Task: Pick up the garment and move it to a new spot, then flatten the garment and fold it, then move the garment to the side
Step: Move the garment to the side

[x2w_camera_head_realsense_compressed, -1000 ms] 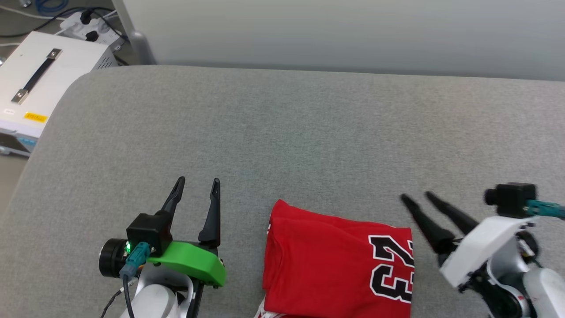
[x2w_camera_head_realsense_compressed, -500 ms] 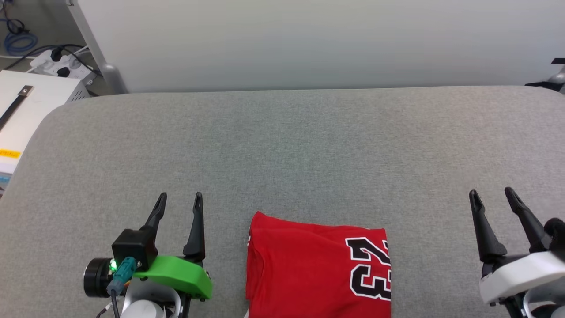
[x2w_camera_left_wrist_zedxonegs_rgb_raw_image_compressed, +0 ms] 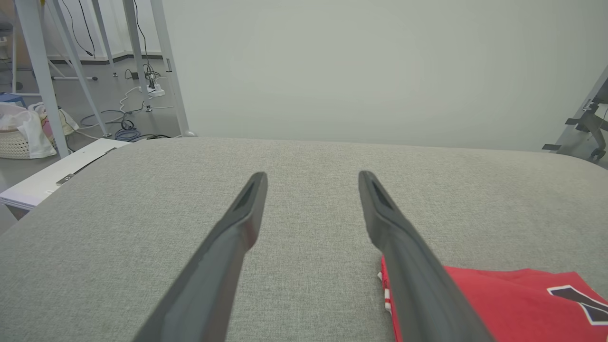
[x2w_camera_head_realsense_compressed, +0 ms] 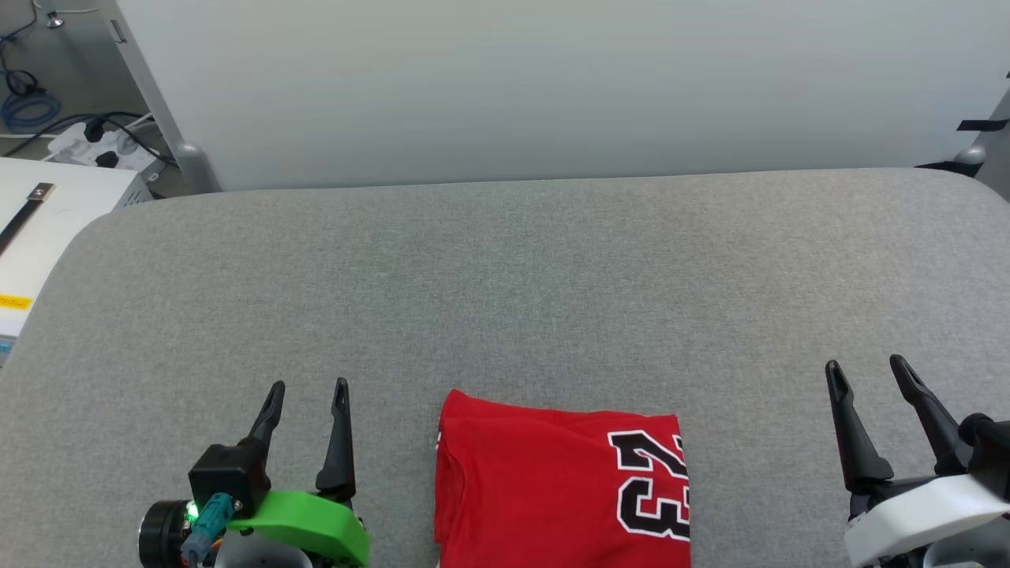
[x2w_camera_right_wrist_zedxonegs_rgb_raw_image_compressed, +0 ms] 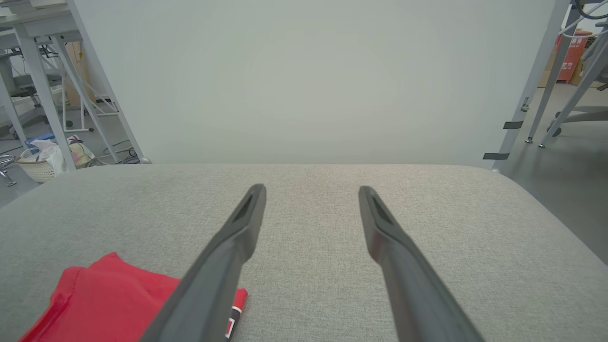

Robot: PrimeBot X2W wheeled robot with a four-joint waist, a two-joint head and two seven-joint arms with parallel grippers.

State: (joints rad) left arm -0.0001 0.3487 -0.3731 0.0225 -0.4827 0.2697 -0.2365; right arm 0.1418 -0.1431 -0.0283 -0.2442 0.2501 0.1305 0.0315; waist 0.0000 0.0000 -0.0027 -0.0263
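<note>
The garment (x2w_camera_head_realsense_compressed: 544,485), a red jersey with black white-outlined numerals, lies folded into a neat rectangle at the near edge of the grey padded table (x2w_camera_head_realsense_compressed: 505,276). My left gripper (x2w_camera_head_realsense_compressed: 308,388) stands open to its left, apart from the cloth, with nothing between its fingers. Well to the right of the jersey my right gripper (x2w_camera_head_realsense_compressed: 866,367) is open and empty too. In the left wrist view the garment (x2w_camera_left_wrist_zedxonegs_rgb_raw_image_compressed: 503,304) shows at the lower right beside my left gripper (x2w_camera_left_wrist_zedxonegs_rgb_raw_image_compressed: 311,176). The right wrist view has the garment (x2w_camera_right_wrist_zedxonegs_rgb_raw_image_compressed: 104,299) at the lower left of my right gripper (x2w_camera_right_wrist_zedxonegs_rgb_raw_image_compressed: 311,190).
A pale wall panel (x2w_camera_head_realsense_compressed: 536,87) rises behind the table's far edge. A white case with a black handle (x2w_camera_head_realsense_compressed: 31,229) sits off the table's left side, with cables and a power strip (x2w_camera_head_realsense_compressed: 95,146) on the floor beyond. Bare grey surface stretches ahead of both grippers.
The head camera has shifted, so the scene sits differently. My right gripper swung from beside the jersey's right edge out to the far right. The folded jersey stays put.
</note>
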